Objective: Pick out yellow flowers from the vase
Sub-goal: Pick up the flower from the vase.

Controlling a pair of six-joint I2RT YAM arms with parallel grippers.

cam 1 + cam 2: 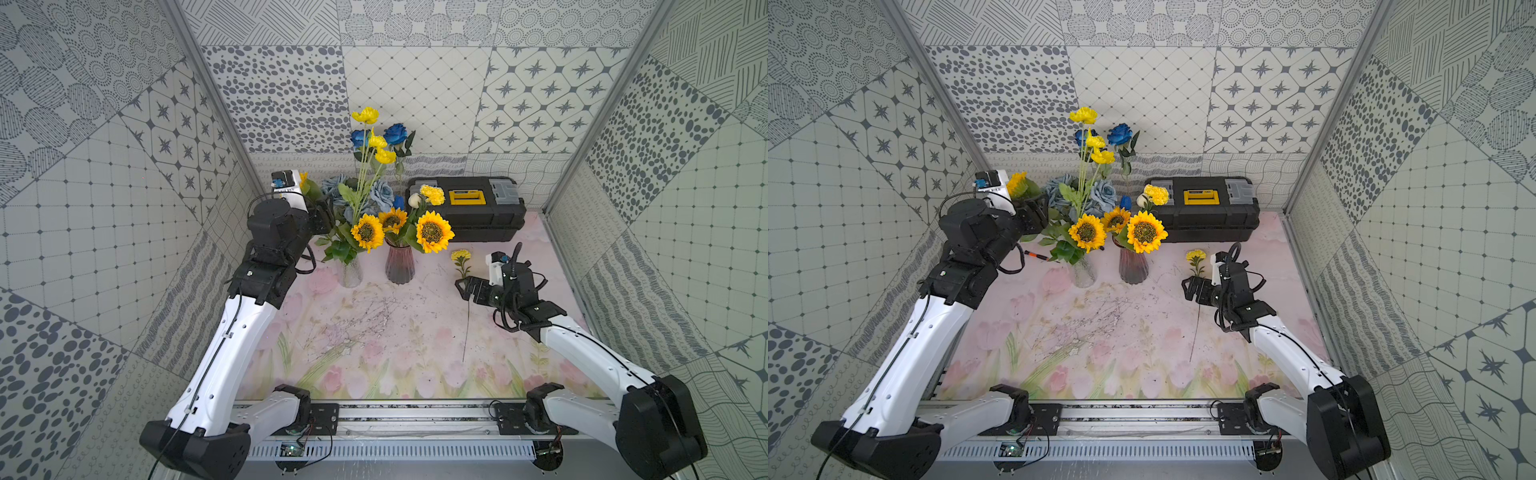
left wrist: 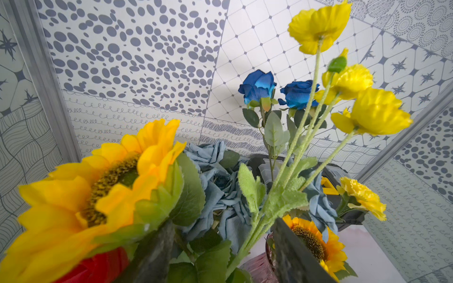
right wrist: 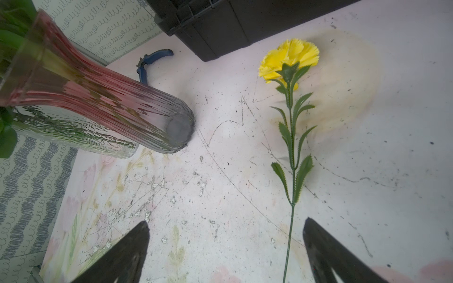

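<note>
Spanning the cell floor, floral-printed surface [image 1: 374, 332], scuffed around the centre. Left arm [image 1: 220, 353] extended from the near edge toward the far left corner, left gripper [image 2: 223, 221] set among the bouquet foliage, jaws parted with leaves and green stems in the gap, nothing seen pinched. Right arm [image 1: 590, 357] low beside the right edge, right gripper [image 3: 226, 221] released, jaws spread wide over the surface and grasping nothing. Black toolbox [image 1: 469, 212] with yellow handle against the far edge, right of centre. Clear vase [image 1: 351, 272] and pink vase [image 1: 400, 266] upright side by side, left of centre in the far half, just apart. Crowded above both vases: three sunflowers [image 1: 432, 230] facing the near edge, plus a fourth sunflower [image 1: 1017, 184] at the bouquet's left side, just beside the left gripper. Tall spray of yellow blossoms [image 1: 378, 141] rising highest, with blue roses [image 1: 395, 134] alongside and grey-blue roses [image 1: 381, 193] lower down. Yellow pompom [image 1: 432, 194] above the pink vase, on the toolbox side. Red rose [image 2: 98, 267] partly visible below the fourth sunflower in the left wrist view. Yellow carnation [image 3: 289, 61] out of the vases, lying flat between the pink vase and the right edge, head toward the toolbox, stem passing under the spread right jaws. Blue-handled pliers [image 3: 152, 61] flat near the far edge, behind the pink vase.
</note>
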